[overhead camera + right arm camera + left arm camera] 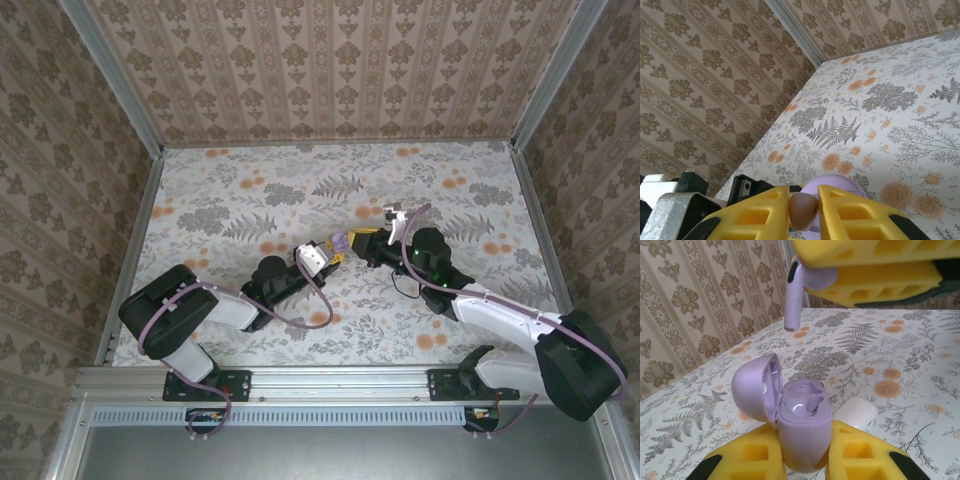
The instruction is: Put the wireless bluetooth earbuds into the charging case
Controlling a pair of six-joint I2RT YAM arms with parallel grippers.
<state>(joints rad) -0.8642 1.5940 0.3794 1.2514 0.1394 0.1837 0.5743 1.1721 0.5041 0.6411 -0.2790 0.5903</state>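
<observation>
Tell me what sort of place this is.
Probably a robot test booth: wallpapered panels box in a floral tabletop, bare metal posts join the corners, and the left arm and right arm are bolted to a metal rail.

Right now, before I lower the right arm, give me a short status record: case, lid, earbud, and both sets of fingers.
case: lilac charging case, upright, clamped between the left fingers
lid: lid open, swung back to the left
earbud: lilac earbud, pinched by the right fingers, stem pointing down
earbud vs case: above the open case, apart, not yet seated
</observation>
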